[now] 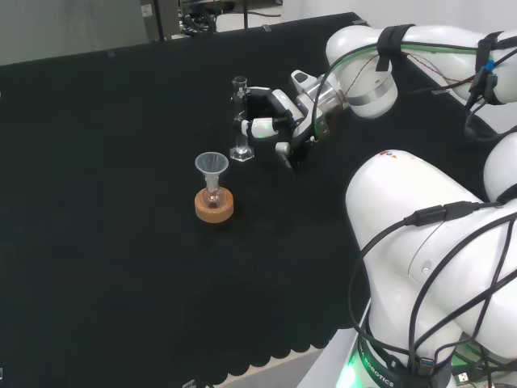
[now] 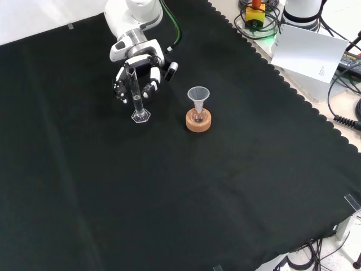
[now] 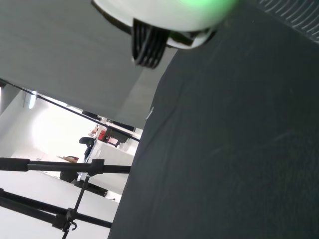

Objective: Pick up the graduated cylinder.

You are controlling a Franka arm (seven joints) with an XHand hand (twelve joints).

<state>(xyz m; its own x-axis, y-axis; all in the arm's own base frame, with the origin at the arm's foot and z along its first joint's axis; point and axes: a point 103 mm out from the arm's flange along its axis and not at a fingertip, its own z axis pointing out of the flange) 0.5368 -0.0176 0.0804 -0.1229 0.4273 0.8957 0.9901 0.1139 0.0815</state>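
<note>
The graduated cylinder (image 1: 240,120) is a slim clear tube that stands upright on its small foot on the black cloth. In the front view the cylinder (image 2: 136,93) stands just in front of the hand (image 2: 139,72). In the head view the hand (image 1: 275,121) is level with the tube's middle, right beside it on the right. Its fingers (image 1: 257,127) are half bent and reach up to the glass, one high and one lower. The thumb hangs lower, off the tube. I cannot see any finger wrapped round the tube.
A small flask with a clear funnel (image 1: 212,166) in its neck sits on a cork ring (image 1: 214,205), close by at the cylinder's lower left in the head view. In the front view this cork ring (image 2: 198,121) is to the cylinder's right. The arm's white links (image 1: 420,242) stand at the right.
</note>
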